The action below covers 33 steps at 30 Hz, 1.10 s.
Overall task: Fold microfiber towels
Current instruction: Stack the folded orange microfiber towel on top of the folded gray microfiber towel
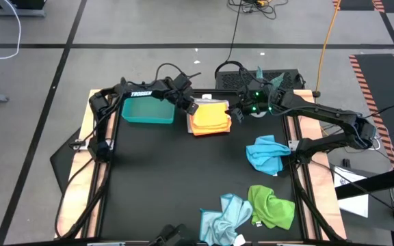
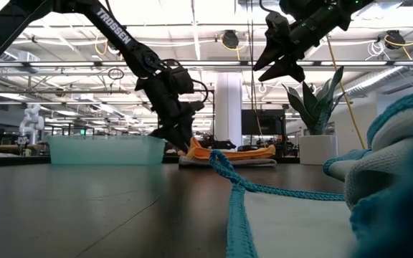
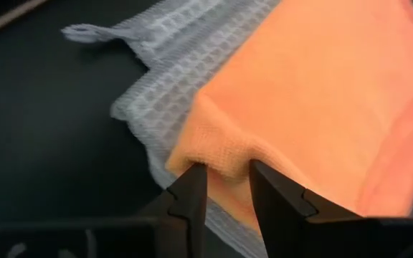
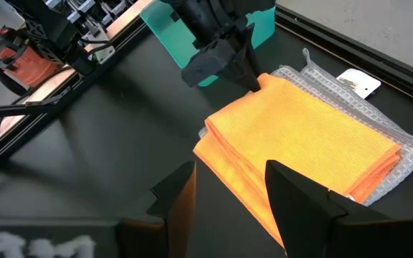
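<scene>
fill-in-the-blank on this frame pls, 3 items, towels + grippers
1. The left gripper is at a corner of the ____ towel.
2. That folded towel lies on top of a ____ towel.
3. The right gripper hangs above the stack with its fingers ____.

Missing words: orange; grey; open
</scene>
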Motion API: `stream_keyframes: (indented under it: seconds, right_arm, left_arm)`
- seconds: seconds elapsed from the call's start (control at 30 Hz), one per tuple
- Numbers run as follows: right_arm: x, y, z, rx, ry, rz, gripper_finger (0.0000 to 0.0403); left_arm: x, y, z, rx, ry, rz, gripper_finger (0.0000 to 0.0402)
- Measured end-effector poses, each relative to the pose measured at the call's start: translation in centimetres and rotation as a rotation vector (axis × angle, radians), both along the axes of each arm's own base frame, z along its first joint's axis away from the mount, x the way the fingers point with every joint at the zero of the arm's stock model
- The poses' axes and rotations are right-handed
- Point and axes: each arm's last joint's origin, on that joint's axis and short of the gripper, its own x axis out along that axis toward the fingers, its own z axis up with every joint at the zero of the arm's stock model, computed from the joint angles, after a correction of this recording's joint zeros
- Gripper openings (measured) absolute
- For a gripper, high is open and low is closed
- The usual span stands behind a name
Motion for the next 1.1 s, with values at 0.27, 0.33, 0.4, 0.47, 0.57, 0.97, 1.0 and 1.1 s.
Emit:
stream_keyframes:
  seconds: [0.27,0.33,0.4,0.47,0.57,0.97,1.0,1.1]
  right_arm:
    - [0.0,0.0,0.0,0.000,0.000,-0.001,0.0160]
    - [0.0,0.0,0.0,0.000,0.000,0.000,0.0160]
    - [0.0,0.0,0.0,0.000,0.000,0.000,0.0160]
    - [0.0,0.0,0.0,0.000,0.000,0.000,0.0160]
    - [0.0,0.0,0.0,0.000,0.000,0.000,0.0160]
    - [0.0,0.0,0.0,-0.010,0.002,0.010,0.0160]
    - [0.0,0.0,0.0,-0.011,0.002,0.011,0.0160]
    - [0.0,0.0,0.0,-0.013,0.003,0.012,0.0160]
  left_arm:
    - [-0.1,0.3,0.6,0.036,0.008,0.005,0.0012]
    - [0.0,0.3,1.0,0.038,0.016,0.003,0.0008]
    - [0.2,0.6,1.7,0.067,0.023,0.001,0.0009]
    - [0.5,0.9,2.5,0.110,0.024,-0.007,0.0005]
    - [0.6,1.1,3.4,0.129,0.035,-0.010,0.0005]
    - [-0.3,0.3,2.3,0.075,0.135,-0.049,0.0025]
    - [-0.1,0.2,2.4,0.074,0.122,-0.059,0.0031]
    - [0.2,-0.1,2.4,0.045,0.079,-0.107,0.0054]
